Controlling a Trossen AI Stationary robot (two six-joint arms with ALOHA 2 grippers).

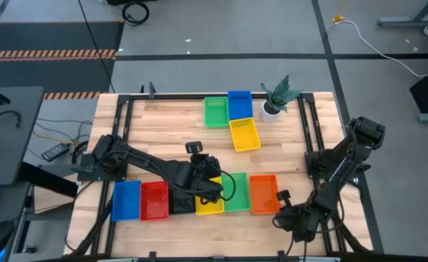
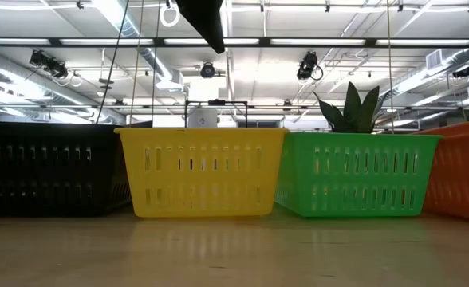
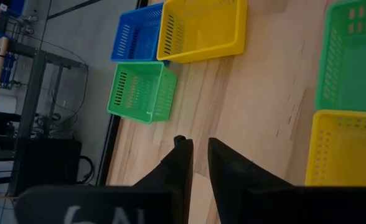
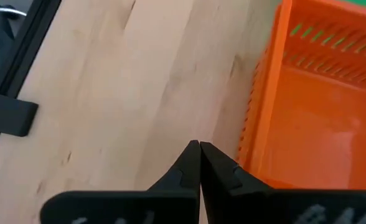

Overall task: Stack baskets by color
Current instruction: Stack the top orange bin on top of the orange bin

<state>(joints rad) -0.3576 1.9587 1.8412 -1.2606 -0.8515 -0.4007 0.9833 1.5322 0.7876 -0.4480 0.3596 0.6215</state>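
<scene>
A near row of baskets runs blue [image 1: 127, 200], red [image 1: 154, 200], black [image 1: 181, 202], yellow [image 1: 209, 206], green [image 1: 236, 193] and orange [image 1: 263, 194], all resting on their bottoms. Farther back stand a green [image 1: 215, 111], a blue [image 1: 239, 104] and a yellow basket [image 1: 244, 135]. My left gripper [image 3: 200, 152] hovers over the black and yellow baskets of the near row, slightly open, with nothing between its fingers. My right gripper [image 4: 199, 146] is shut on nothing, low over the table, just off the near right corner of the orange basket [image 4: 320, 124]. My right gripper's shut fingers [image 4: 223, 168] slant down beside the orange basket's near short wall, on its outer side. Whether they touch that wall I cannot tell.
A green plant in a white pot [image 1: 276, 100] stands at the far right, beside the far blue basket. Bare wood lies between the two groups of baskets and right of the orange one. A black frame rail [image 4: 9, 115] runs along the table's right side.
</scene>
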